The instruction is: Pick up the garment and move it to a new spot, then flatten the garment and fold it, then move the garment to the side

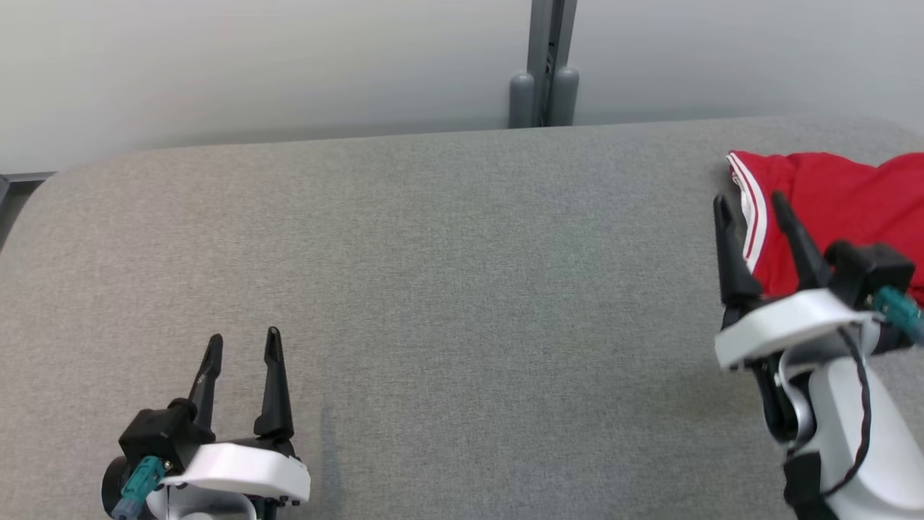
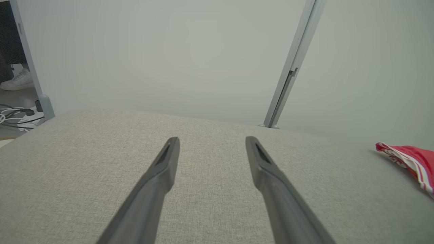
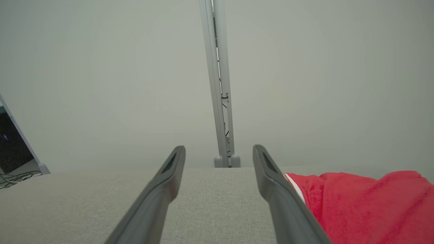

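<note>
A grey woven fabric surface with rounded far corners spans the scene. Behind it stand plain, pale wall panels, joined by a grey metal post on two rounded feet. At far left, cables lie on the floor. The light is soft and even.

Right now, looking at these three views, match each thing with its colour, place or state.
Things:
1. left claw
2. right claw
3. garment
4. post

Descriptions:
A. red, with a white-striped edge
B. grey, upright behind the table
C. open, right beside the garment
D. open, over bare table, well away from the garment

Pairs: 1-D, 2-C, 3-A, 4-B
</note>
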Motion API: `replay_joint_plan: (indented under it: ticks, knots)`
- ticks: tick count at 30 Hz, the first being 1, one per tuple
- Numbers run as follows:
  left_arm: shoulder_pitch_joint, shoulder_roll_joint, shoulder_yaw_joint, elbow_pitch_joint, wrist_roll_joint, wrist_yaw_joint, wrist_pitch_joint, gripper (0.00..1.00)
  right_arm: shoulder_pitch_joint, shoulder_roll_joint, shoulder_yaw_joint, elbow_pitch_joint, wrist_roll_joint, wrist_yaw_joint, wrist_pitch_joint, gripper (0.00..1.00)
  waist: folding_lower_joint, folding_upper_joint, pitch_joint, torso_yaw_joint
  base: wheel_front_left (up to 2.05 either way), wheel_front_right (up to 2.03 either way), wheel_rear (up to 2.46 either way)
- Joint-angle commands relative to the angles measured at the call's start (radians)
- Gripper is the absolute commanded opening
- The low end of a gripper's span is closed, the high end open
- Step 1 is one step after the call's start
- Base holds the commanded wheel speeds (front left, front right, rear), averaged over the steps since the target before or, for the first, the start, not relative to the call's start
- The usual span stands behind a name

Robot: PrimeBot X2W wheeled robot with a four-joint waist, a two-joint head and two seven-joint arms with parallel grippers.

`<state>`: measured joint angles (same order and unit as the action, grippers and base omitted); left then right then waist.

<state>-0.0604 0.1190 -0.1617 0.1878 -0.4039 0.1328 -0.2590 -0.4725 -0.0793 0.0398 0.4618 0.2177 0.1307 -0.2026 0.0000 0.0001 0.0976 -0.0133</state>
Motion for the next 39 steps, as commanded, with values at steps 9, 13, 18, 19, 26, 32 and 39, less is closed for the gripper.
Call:
replay_joint_plan:
  ticks: [9, 13, 18, 19, 26, 32, 39]
  knots:
    - [0.051, -0.011, -0.014, -0.003, 0.013, -0.008, -0.006, 1.0, 0.274, 0.026, 0.036, -0.181, 0.082, 0.0, 0.037, 1.0, 0.0, -0.0001, -0.047, 0.046, 0.0, 0.0, 0.0]
    - [0.063, -0.015, -0.014, -0.01, 0.026, -0.001, -0.006, 1.0, 0.332, 0.025, 0.046, -0.206, 0.108, 0.0, 0.017, 1.0, 0.0, -0.0001, -0.057, 0.051, 0.0, 0.0, 0.0]
    - [0.079, -0.017, -0.016, -0.007, 0.031, -0.001, -0.006, 1.0, 0.364, 0.026, 0.046, -0.215, 0.097, 0.0, -0.004, 1.0, 0.0, -0.0001, -0.066, 0.051, 0.0, 0.0, 0.0]
    - [0.083, -0.017, -0.017, -0.005, 0.033, -0.001, -0.006, 1.0, 0.369, 0.026, 0.047, -0.216, 0.096, 0.0, -0.005, 1.0, 0.0, -0.0001, -0.068, 0.051, 0.0, 0.0, 0.0]
    - [0.094, -0.018, -0.02, 0.004, 0.029, -0.001, -0.007, 1.0, 0.38, 0.026, 0.046, -0.218, 0.089, 0.0, -0.008, 1.0, 0.0, -0.0001, -0.077, 0.049, 0.0, 0.0, 0.0]
    - [0.089, -0.013, -0.023, 0.005, 0.033, 0.001, -0.007, 1.0, 0.377, 0.026, 0.042, -0.215, 0.084, 0.0, -0.008, 1.0, 0.0, -0.0001, -0.078, 0.048, 0.0, 0.0, 0.0]
    - [0.091, -0.016, -0.029, 0.009, 0.031, -0.005, -0.001, 0.0, 0.377, 0.032, 0.044, -0.21, 0.089, 0.0, -0.001, 0.0, 0.0, -0.0001, -0.078, 0.049, 0.0, 0.0, 0.0]
